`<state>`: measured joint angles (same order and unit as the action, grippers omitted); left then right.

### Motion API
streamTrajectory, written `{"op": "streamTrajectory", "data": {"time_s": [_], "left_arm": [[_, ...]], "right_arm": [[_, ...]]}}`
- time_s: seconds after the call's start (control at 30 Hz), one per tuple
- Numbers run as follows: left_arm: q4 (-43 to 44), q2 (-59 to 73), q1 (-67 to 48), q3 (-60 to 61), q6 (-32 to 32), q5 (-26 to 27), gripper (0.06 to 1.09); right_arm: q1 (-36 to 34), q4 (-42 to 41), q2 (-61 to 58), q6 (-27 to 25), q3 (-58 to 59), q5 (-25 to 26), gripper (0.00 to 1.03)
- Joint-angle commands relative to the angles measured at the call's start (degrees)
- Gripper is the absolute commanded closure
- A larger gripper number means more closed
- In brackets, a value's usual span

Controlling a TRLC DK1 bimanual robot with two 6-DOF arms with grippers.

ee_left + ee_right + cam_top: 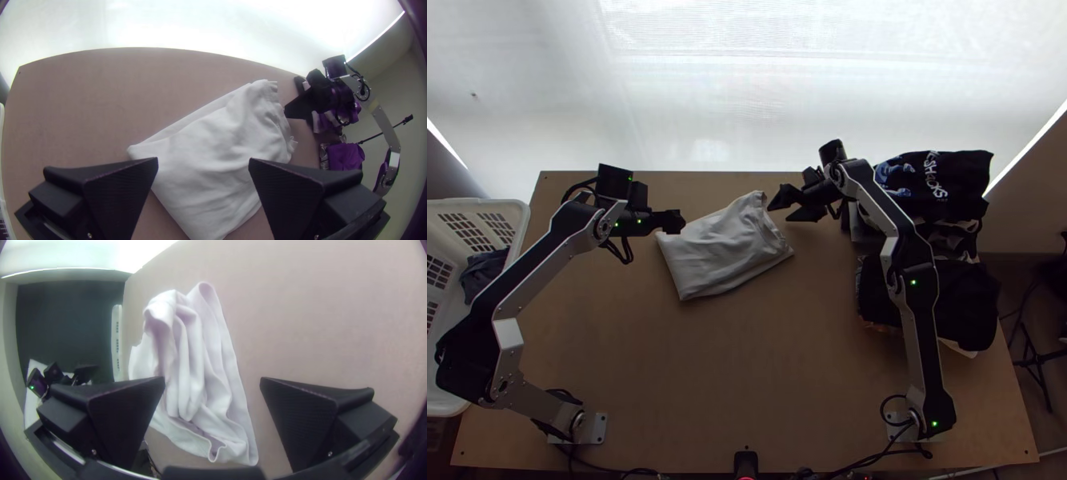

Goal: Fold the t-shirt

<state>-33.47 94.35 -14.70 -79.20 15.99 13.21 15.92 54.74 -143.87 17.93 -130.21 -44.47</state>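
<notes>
The white t-shirt (723,248) lies folded into a rough, slanted rectangle near the table's far side, wrinkled, with layered edges at its right end. At its left corner is my left gripper (675,222); my right gripper (787,208) is just off its upper right end. In the left wrist view the shirt (218,146) lies beyond and between the wide-apart fingers of my left gripper (203,164). In the right wrist view, bunched folds of the shirt (195,373) show past the parted fingers of my right gripper (212,384). Neither gripper holds cloth.
A pile of dark clothes (939,296) lies along the table's right side, below a black printed garment (939,180). A white basket (511,210) with dark cloth inside stands at the left edge. Bare wooden table (747,368) extends in front of the shirt.
</notes>
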Motion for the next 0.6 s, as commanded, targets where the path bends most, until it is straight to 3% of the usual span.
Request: {"op": "streamTrajectory", "data": {"time_s": [0.0, 0.27, 0.57], "left_arm": [[0.0, 0.3, 0.4, -0.1, -0.3, 0.1, 0.1], [0.0, 0.3, 0.4, -0.4, -0.3, 0.0, 0.1], [-0.1, 0.0, 0.8, -0.4, -0.3, 0.0, 0.1]], "right_arm": [[0.1, 4.0, -1.7, -4.1, 0.3, -7.7, 0.04], [1.7, 8.5, -3.8, -6.7, 0.0, -12.2, 0.04], [3.2, 8.5, -5.6, -6.6, -1.6, -12.2, 0.04]]}}
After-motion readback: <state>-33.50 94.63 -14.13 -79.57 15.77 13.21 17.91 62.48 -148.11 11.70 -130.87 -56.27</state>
